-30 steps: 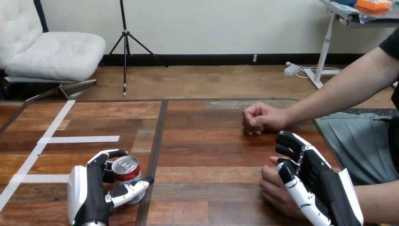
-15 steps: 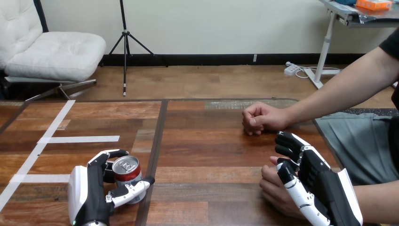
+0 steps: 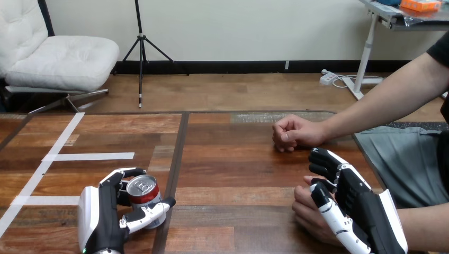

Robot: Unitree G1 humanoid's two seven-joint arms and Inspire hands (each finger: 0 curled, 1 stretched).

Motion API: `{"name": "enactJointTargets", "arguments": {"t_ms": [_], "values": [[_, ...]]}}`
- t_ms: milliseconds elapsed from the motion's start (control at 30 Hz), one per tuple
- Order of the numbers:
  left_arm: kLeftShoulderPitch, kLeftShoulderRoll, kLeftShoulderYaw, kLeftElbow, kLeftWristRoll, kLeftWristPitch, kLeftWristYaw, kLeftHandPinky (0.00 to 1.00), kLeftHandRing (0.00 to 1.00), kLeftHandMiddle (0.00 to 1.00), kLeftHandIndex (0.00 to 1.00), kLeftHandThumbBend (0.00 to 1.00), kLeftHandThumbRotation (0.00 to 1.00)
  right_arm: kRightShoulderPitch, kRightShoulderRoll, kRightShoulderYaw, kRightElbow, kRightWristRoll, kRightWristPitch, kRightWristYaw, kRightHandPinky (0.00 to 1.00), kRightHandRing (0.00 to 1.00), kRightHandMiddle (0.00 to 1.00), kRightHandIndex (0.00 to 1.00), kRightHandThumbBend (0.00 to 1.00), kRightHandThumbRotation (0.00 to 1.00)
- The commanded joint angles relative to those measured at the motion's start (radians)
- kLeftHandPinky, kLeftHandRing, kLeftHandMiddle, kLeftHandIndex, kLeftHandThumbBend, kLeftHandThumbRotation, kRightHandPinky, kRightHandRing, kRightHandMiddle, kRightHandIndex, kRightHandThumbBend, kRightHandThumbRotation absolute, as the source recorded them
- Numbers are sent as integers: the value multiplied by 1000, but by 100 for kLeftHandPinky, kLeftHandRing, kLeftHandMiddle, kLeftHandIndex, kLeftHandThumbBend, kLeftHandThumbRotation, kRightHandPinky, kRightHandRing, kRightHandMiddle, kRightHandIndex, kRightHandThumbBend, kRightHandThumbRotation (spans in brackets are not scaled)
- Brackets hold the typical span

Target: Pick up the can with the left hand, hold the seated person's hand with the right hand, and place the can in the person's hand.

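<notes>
Two robot hands are seen low over the counter [image 3: 233, 174]: the left hand [image 3: 100, 217] is clenched round the can [image 3: 143, 194], which is held upright at the near left part of the counter. The right hand [image 3: 365, 211] is held open above the person's nearer hand [image 3: 308, 216] at the near right. The person's farther hand [image 3: 291, 132] is rested as a fist on the counter, well apart from the can.
</notes>
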Motion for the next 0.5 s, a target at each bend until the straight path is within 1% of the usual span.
{"name": "enactJointTargets", "arguments": {"t_ms": [0, 267, 467], "values": [[-63, -6, -1, -25, -10, -43, -2, 54, 47, 47, 60, 74, 0, -42, -11, -5, -17, -1, -20, -11, 79, 84, 85, 83, 58, 65], [-63, -7, 0, -41, -11, -56, -1, 52, 46, 47, 60, 73, 0, -43, -11, -3, -16, 10, -19, -4, 79, 84, 85, 83, 58, 66], [-63, -12, 4, -68, -21, -51, -6, 50, 45, 47, 60, 73, 0, -47, -13, -4, -11, 0, -23, -9, 79, 84, 86, 83, 58, 65]]}}
